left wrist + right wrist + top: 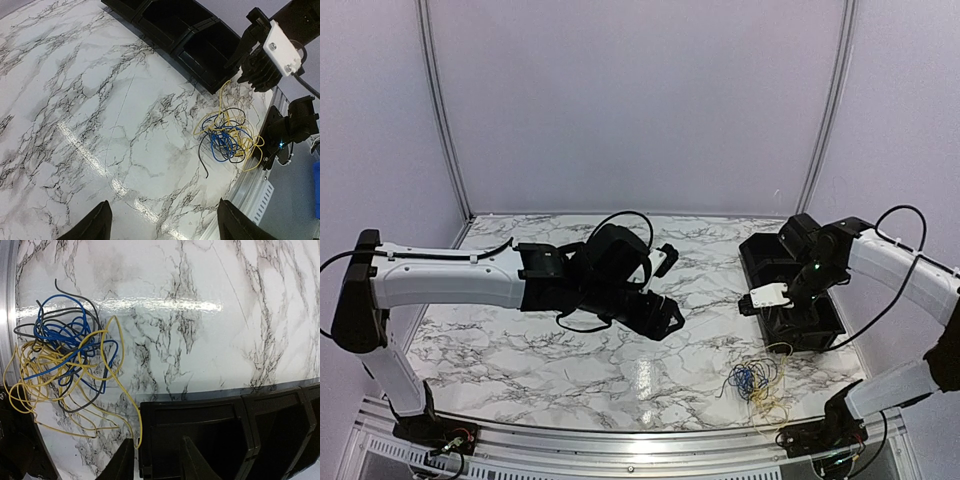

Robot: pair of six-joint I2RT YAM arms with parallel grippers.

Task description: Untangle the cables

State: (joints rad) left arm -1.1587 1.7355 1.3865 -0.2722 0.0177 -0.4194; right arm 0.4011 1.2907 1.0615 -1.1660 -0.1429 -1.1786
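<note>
Top external view: the cables (755, 380) lie in one tangled heap on the marble desk (520, 340), at about 5 o'clock, close to the near right edge. Just behind them, at 3 o'clock, stands a black compartment tray (760, 262).

Right wrist view: the yellow cable (45, 385) spreads widest, in loose loops. The blue cable (60, 332) is bunched over its upper part, and the black cable (75, 407) threads through both. One yellow strand runs away from the heap toward 5 o'clock, up to the tray's rim. It ends between the fingers of the right hand (157, 462). This hand is partly shut, its fingers standing apart with a gap. I cannot tell whether the strand touches a finger.

Left wrist view: the left hand (167, 222) is released, its fingers spread wide over bare marble and grasping nothing. From here the heap lies at 3 o'clock, well apart from this hand. The right hand hangs just above the heap's far side, in front of the tray.
</note>
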